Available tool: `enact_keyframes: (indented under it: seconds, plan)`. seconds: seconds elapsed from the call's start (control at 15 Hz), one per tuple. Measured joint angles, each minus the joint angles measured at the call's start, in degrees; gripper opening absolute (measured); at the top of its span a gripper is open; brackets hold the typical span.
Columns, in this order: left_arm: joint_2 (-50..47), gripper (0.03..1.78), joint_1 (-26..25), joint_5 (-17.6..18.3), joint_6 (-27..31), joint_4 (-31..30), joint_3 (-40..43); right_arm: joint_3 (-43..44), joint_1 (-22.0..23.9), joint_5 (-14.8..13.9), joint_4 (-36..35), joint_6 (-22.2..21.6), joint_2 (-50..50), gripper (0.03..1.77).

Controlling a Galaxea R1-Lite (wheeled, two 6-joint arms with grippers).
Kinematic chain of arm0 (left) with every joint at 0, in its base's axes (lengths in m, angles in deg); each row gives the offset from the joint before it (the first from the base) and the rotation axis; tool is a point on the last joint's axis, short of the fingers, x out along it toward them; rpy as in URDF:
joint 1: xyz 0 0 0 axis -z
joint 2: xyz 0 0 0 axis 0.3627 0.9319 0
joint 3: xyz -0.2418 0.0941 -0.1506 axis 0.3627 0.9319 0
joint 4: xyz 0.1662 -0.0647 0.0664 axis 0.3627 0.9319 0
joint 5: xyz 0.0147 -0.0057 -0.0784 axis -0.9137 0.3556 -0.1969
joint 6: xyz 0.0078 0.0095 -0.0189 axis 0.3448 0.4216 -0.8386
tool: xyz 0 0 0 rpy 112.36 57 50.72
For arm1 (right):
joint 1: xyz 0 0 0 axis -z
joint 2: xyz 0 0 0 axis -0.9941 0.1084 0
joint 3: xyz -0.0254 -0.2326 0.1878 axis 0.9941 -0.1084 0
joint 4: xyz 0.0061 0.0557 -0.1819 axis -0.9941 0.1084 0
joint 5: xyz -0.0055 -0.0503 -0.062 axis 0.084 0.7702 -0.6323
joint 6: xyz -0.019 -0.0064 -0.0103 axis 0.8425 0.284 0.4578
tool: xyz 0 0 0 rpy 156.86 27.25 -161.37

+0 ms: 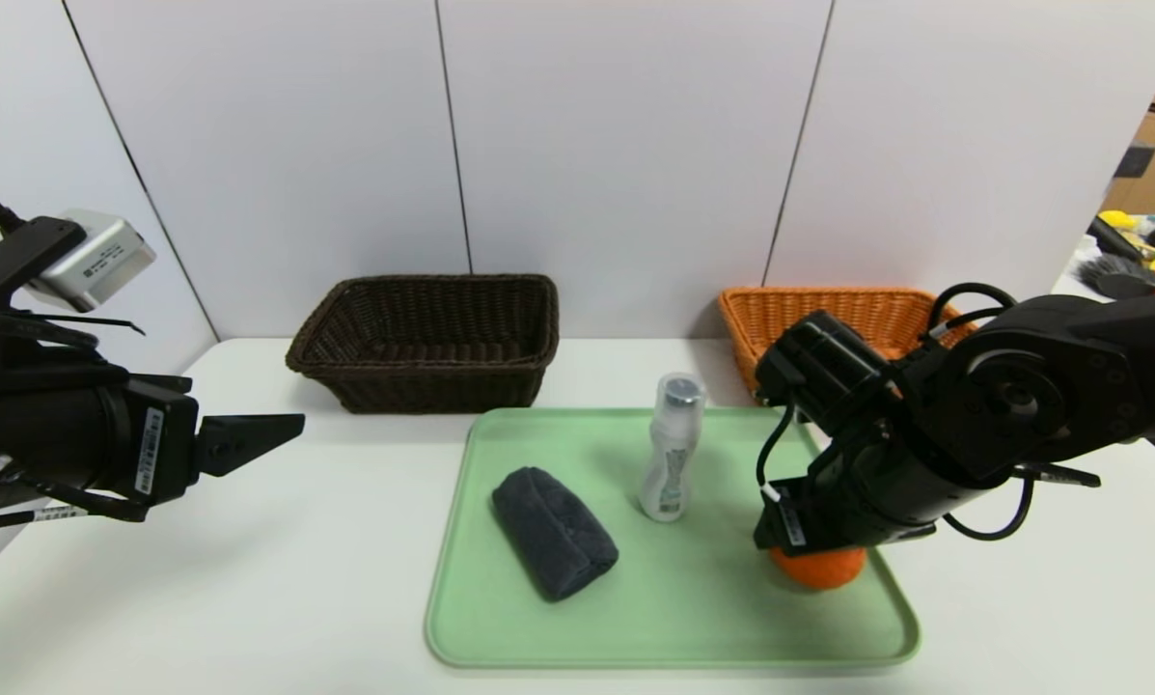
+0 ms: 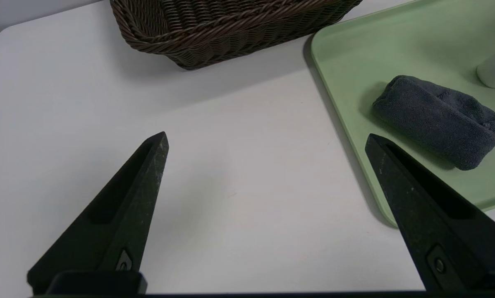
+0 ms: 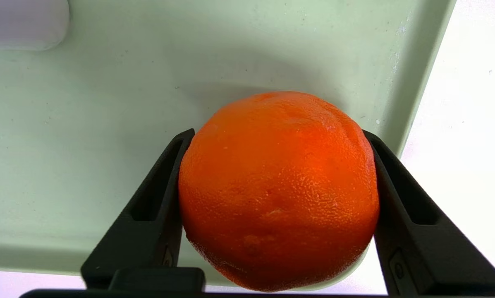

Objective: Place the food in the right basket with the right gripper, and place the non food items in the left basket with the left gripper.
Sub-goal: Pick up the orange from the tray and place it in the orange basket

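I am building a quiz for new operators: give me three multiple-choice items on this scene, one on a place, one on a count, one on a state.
1. Where does the rolled cloth lie?
A. in the dark basket
B. on the green tray
C. on the bare table

2. How many baskets stand behind the tray?
A. one
B. two
C. three

3. What is the right hand doing?
A. hanging open over the bottle
B. gripping the cloth
C. closed on the orange

Key: 1 B, the rolled cloth rests on the green tray. 2 B, dark basket and orange-tan basket. 3 C, the right hand has both fingers against the orange.
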Motion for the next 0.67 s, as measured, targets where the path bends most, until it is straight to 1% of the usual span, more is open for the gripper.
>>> enact_keyframes:
  seconds: [0.47, 0.67]
  plan:
    - [0.1, 1.69, 0.0, 0.0, -0.1, 0.0, 0.1, 0.2, -0.2, 0.2, 0.2, 0.1, -1.6, 1.19]
    - [-0.1, 1.69, 0.0, 0.0, -0.1, 0.0, 0.1, 3.0, -0.8, -0.1, 0.2, 0.5, -4.0, 1.19]
